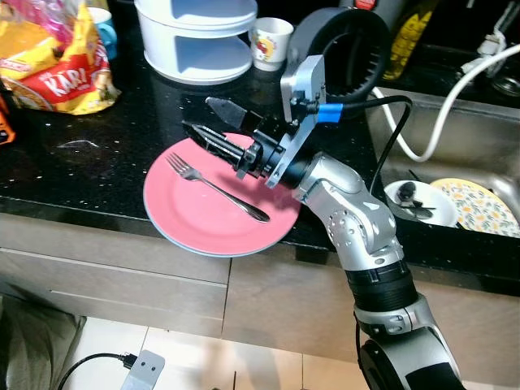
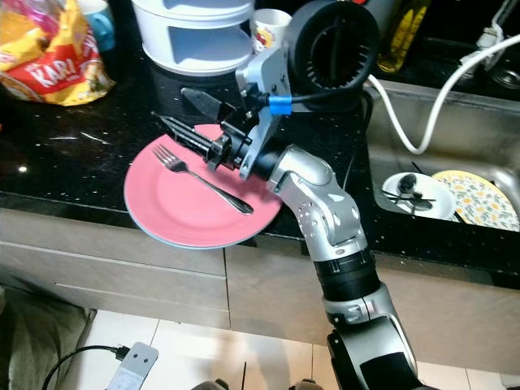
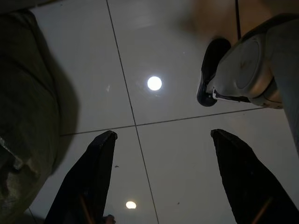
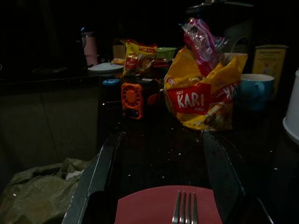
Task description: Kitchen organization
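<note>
A pink plate (image 1: pixel 191 213) lies on the black counter and overhangs its front edge. A silver fork (image 1: pixel 218 189) rests across the plate, tines toward the back left. My right gripper (image 1: pixel 208 115) hovers well above the plate's far rim, open, fingers pointing left with nothing between them. In the right wrist view the plate (image 4: pixel 149 207) and the fork tines (image 4: pixel 185 205) sit low between the two black fingers (image 4: pixel 96 175). My left gripper (image 3: pixel 161 135) hangs open over the white tiled floor.
A yellow snack bag (image 1: pixel 57 61), a white tiered container (image 1: pixel 199 36) and a paper cup (image 1: pixel 269 42) stand at the back of the counter. The sink (image 1: pixel 487 146) at right holds a patterned plate (image 1: pixel 479 207), a white dish and a hose. An orange gadget (image 4: pixel 133 99) sits beside the bag.
</note>
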Tool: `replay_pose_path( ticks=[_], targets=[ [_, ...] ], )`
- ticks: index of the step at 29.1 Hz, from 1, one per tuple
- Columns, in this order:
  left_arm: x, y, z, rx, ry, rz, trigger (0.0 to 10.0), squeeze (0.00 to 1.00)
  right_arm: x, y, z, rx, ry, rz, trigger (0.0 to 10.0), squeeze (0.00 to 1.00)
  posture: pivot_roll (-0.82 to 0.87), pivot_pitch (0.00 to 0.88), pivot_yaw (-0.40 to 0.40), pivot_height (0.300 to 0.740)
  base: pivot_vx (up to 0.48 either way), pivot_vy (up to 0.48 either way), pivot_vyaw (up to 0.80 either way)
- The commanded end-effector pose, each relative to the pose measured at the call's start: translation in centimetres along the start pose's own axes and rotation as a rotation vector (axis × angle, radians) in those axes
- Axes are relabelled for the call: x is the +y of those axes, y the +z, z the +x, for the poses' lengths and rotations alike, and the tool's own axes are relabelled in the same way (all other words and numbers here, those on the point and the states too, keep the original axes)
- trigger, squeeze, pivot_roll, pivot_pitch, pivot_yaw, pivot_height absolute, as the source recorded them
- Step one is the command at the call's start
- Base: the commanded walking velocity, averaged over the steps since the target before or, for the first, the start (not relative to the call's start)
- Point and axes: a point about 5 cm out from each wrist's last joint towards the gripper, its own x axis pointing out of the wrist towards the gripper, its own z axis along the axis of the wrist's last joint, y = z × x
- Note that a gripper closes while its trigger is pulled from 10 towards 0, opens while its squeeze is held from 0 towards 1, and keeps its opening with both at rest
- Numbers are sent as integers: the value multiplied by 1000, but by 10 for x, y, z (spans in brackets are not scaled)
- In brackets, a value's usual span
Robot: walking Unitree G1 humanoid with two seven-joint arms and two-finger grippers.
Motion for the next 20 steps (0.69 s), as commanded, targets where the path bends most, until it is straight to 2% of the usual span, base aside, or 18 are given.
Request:
replay_pose_path(
  ticks=[1, 12, 17, 20],
  targets=[
    [-5, -9, -1, 34, -17, -3, 10000, 0, 2, 2, -2, -4, 10, -15, 10000, 0, 111, 85, -80, 740, 0, 0, 800],
    [-7, -11, -1, 45, -41, -13, 10000, 0, -3, -1, -6, -2, -37, -9, 10000, 0, 110, 88, -69, 740, 0, 0, 800],
    [-3, -11, -1, 45, -14, 0, 10000, 0, -4, 0, -6, -19, -57, 2, 10000, 0, 107, 88, -65, 740, 0, -460, 800],
    [-3, -12, -1, 53, -12, 6, 10000, 0, -6, 1, -8, -25, -74, 6, 10000, 0, 106, 88, -63, 740, 0, 0, 800]
  ],
)
